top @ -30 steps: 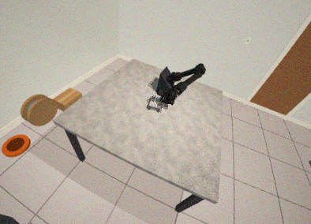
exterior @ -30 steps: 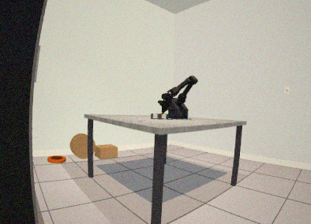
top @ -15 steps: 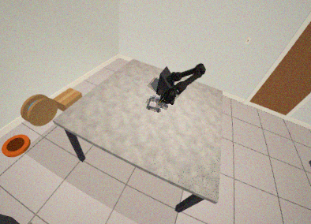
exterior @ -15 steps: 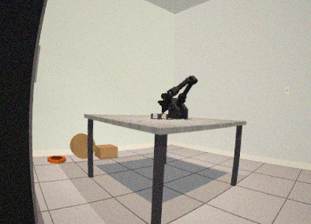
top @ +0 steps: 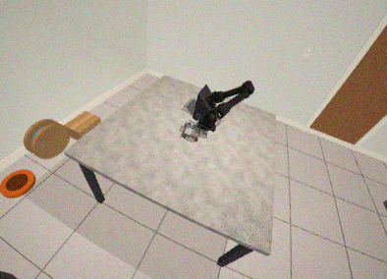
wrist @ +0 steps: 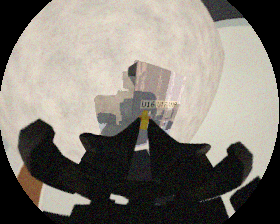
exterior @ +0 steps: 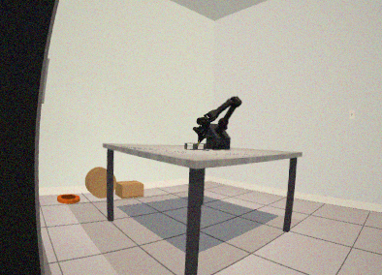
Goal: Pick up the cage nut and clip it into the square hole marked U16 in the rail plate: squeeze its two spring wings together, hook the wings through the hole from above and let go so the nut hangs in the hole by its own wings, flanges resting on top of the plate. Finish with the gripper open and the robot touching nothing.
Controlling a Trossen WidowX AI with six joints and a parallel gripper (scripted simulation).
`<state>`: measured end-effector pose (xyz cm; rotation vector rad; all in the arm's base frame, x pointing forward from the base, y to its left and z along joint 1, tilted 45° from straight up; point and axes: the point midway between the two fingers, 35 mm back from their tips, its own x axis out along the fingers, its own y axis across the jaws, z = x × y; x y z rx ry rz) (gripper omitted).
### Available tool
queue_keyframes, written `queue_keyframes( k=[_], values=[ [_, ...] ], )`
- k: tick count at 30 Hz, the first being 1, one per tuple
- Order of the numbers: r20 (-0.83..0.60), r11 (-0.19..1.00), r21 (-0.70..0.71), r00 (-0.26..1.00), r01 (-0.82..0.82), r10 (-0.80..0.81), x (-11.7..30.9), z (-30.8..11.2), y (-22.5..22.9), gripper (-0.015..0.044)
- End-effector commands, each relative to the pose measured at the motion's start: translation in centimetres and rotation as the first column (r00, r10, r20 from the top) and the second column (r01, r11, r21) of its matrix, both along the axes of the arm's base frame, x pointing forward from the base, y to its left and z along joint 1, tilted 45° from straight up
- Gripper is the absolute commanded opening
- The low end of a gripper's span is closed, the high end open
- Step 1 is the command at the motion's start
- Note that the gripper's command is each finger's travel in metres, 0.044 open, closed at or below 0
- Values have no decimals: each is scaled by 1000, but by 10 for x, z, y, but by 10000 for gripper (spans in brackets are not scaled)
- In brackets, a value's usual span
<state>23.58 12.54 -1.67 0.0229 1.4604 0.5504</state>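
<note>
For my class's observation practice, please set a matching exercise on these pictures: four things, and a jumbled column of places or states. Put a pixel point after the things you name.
1. orange ring (top: pixel 30 177) (exterior: pixel 62 198)
2. yellow piece (wrist: pixel 144 120)
3. robot arm (top: pixel 231 92) (exterior: pixel 219 107)
4. brown door (top: pixel 355 98)

A. standing on the table (top: pixel 162 165) (exterior: pixel 160 152)
B. at the tips of the jaws
C. beyond the table, at the right in the top view
D. on the floor (top: pixel 147 236) (exterior: pixel 141 255)

Pairs: 1-D, 2-B, 3-A, 4-C
</note>
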Motion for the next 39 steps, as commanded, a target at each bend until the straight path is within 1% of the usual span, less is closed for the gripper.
queue_keyframes(
  k=[1,39],
  values=[
    [-1,1000,13,1000,-4,4,1,0,0,32],
    [-24,996,83,1000,-14,16,2,-1,-3,32]
  ],
)
